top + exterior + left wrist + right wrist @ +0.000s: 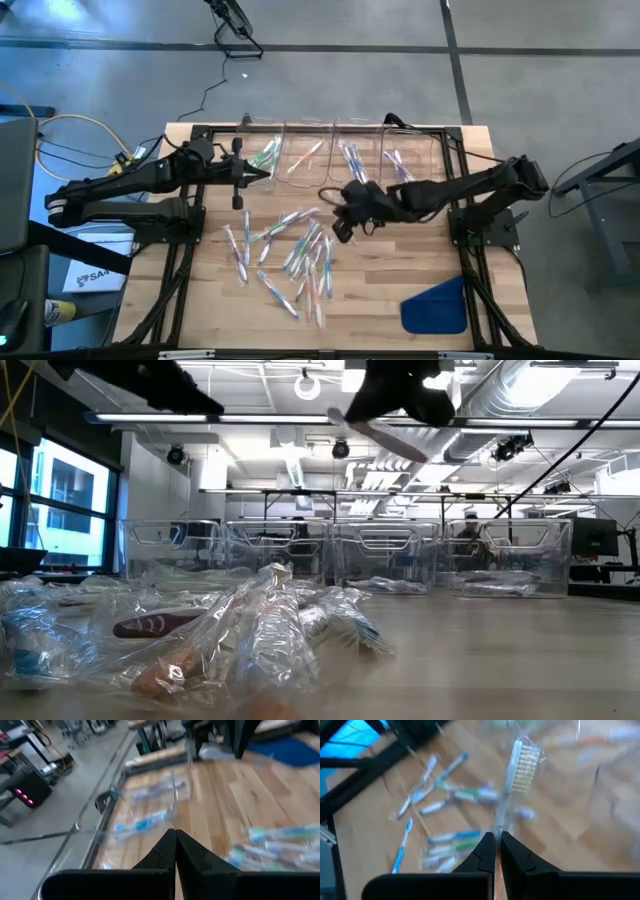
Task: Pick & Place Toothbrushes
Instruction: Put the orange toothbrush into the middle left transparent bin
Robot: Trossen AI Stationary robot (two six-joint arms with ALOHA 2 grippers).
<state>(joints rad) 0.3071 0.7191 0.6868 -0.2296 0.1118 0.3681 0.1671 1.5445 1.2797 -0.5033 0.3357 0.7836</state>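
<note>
Several wrapped toothbrushes (285,250) lie loose in a pile on the middle of the wooden table. My right gripper (495,837) hangs above the pile's far right side, shut on one wrapped toothbrush (520,765), which also shows in the low view (375,435). My left gripper (175,837) is shut with nothing between its fingers; it hangs by the far-left clear bin (265,152), clear of the table. My right gripper pinches the wrapped toothbrush by its handle (498,822) between the two fingers. The brush runs on past the fingertips, along the line of the fingers, its bristle head (522,767) at the far end. It is lifted clear of the table and the pile.
Four clear bins (355,155) stand in a row along the far edge, each with one or a few toothbrushes inside. A blue flat piece (435,305) lies at the near right corner. Bare wood shows right of the pile.
</note>
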